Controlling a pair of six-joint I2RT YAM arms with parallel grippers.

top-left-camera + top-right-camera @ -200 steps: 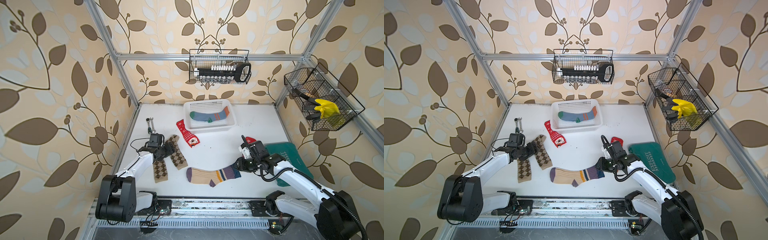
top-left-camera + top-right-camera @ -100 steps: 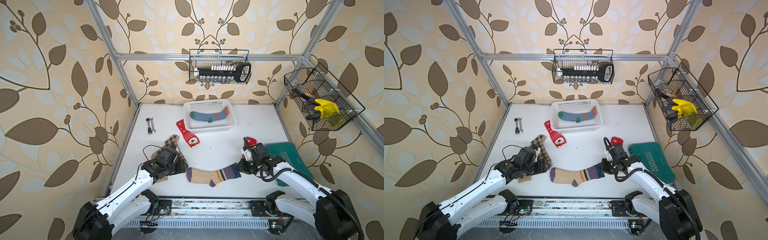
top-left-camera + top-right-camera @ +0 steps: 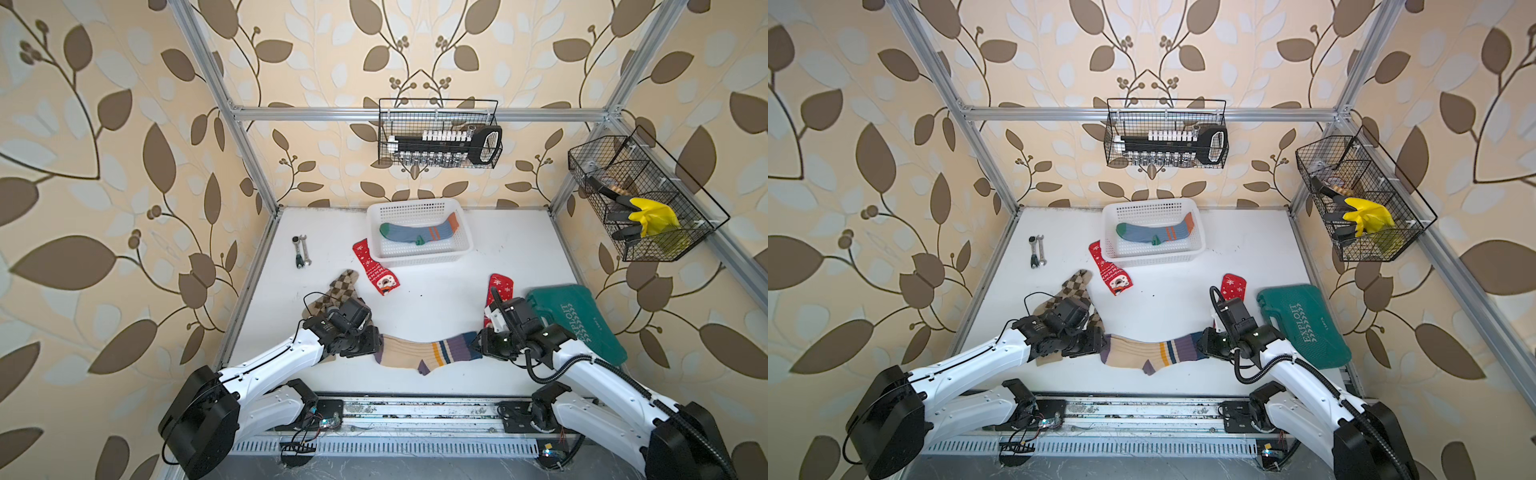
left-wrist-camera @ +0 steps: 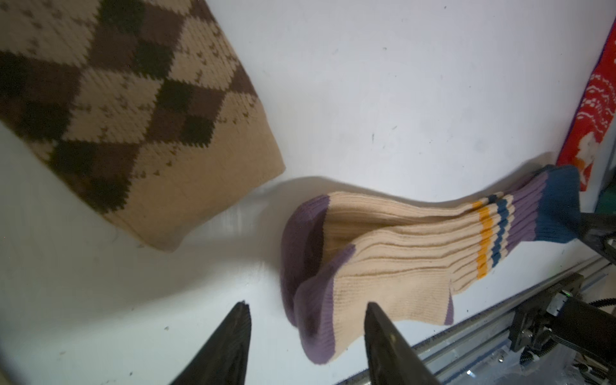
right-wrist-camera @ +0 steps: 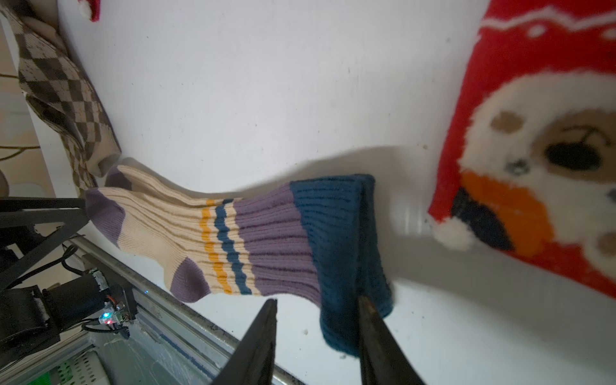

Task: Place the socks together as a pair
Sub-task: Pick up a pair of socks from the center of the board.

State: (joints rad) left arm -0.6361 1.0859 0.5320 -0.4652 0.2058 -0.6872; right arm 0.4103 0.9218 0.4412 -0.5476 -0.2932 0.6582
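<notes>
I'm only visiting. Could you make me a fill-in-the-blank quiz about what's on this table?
The sock in the basket has a ____ toe.
The argyle socks lie on the robot's ____ side.
The left gripper and right gripper, at either end of the beige socks, both stand ____, not shut.
Missing words: green; left; open.
</notes>
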